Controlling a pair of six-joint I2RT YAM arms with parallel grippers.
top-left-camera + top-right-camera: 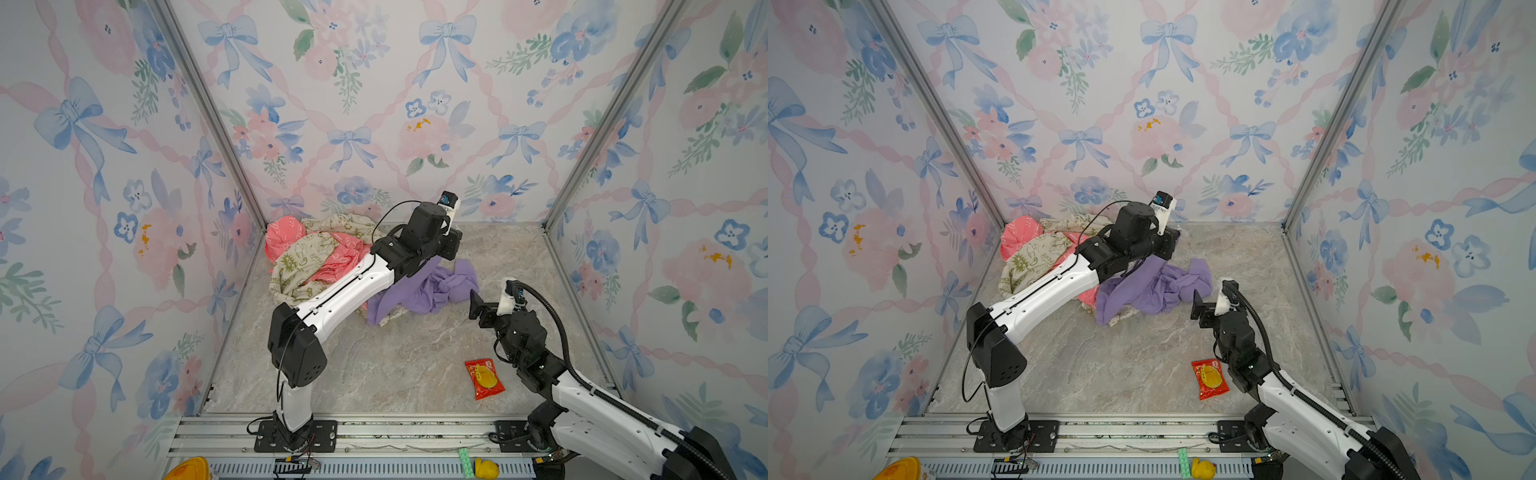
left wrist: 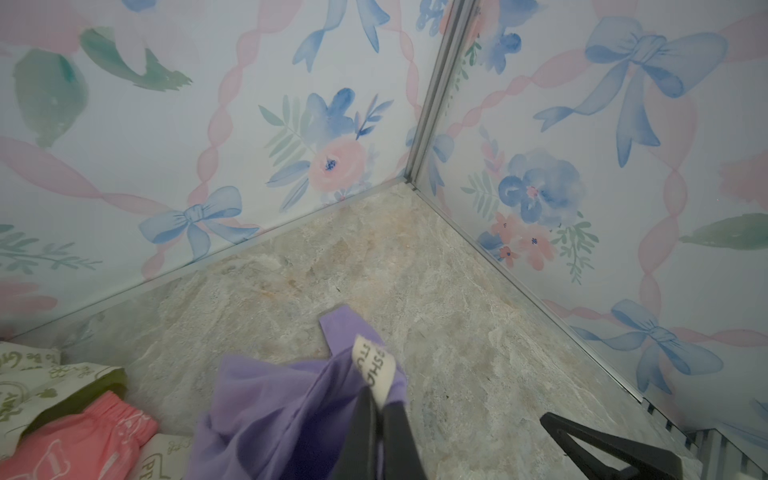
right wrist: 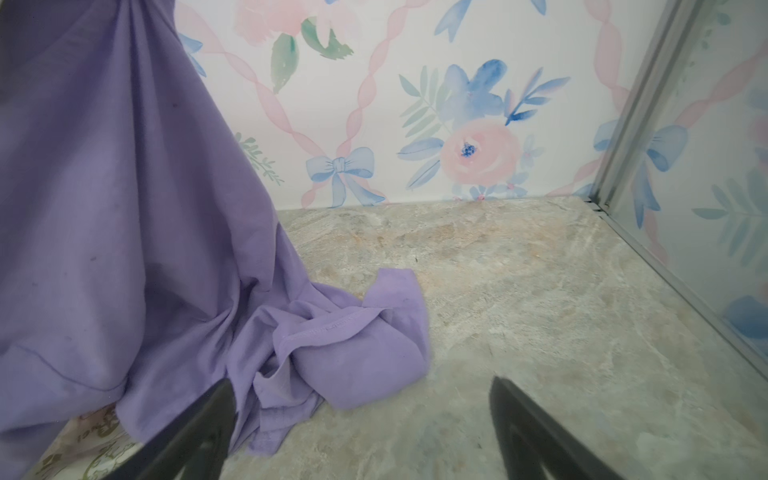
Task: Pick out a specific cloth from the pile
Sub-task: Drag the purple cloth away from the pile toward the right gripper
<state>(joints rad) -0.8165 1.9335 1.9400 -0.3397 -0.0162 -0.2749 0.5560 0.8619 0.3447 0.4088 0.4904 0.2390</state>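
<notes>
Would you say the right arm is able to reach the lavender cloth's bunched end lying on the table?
Probably yes: the open right gripper faces the bunched end of the lavender cloth across bare marble table, nothing between. The left gripper pinches its other end aloft.

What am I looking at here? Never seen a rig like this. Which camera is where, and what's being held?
It is a two-armed robot: the left arm and the right arm stand at the front edge of a marble-look table. Two pictures look down on the whole scene from above and are nearly alike. The other two come from a camera on each arm's wrist.

On the table, the pile of coral-pink and cream printed cloths sits in the far left corner. A lavender cloth lies at its edge, and a red snack packet lies near the right arm.

The left gripper is shut on the lavender cloth at its white label, so part of the cloth hangs lifted and the rest lies on the table. The right gripper is open, holds nothing, and faces the crumpled end.
</notes>
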